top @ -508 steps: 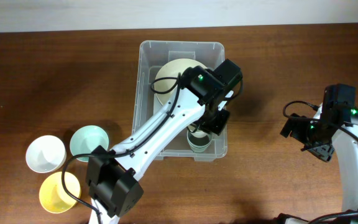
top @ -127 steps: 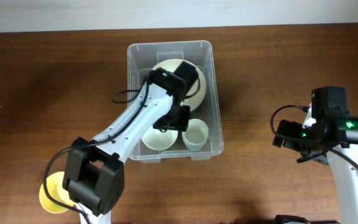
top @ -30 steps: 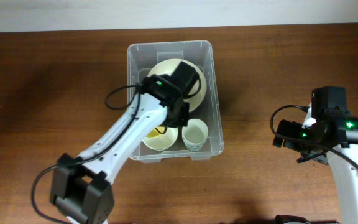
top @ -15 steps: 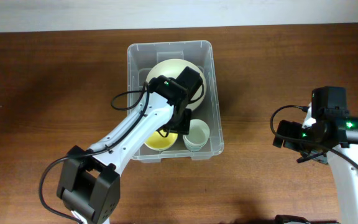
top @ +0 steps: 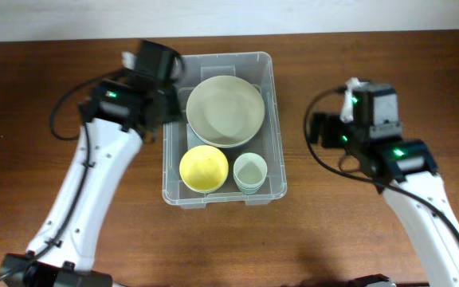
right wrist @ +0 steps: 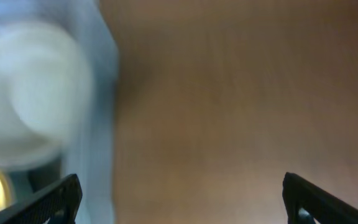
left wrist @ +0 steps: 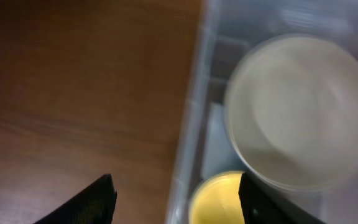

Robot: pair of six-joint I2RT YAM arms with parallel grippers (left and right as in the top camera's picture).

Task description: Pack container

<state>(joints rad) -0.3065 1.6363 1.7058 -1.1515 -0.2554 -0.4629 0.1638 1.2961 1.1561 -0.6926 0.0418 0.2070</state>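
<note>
The overhead camera looks straight down on the whole table [top: 22,159]. Each wrist camera faces down, close over the container [top: 273,135] wall on its own side of the table. All three views share the pale bowl [top: 225,110].

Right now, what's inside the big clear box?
The container holds a big pale bowl, a yellow bowl and a small pale cup. Whatever sits underneath them is hidden.

table [top: 38,159]: brown wood | on it: container [top: 221,58] (clear plastic)
</note>
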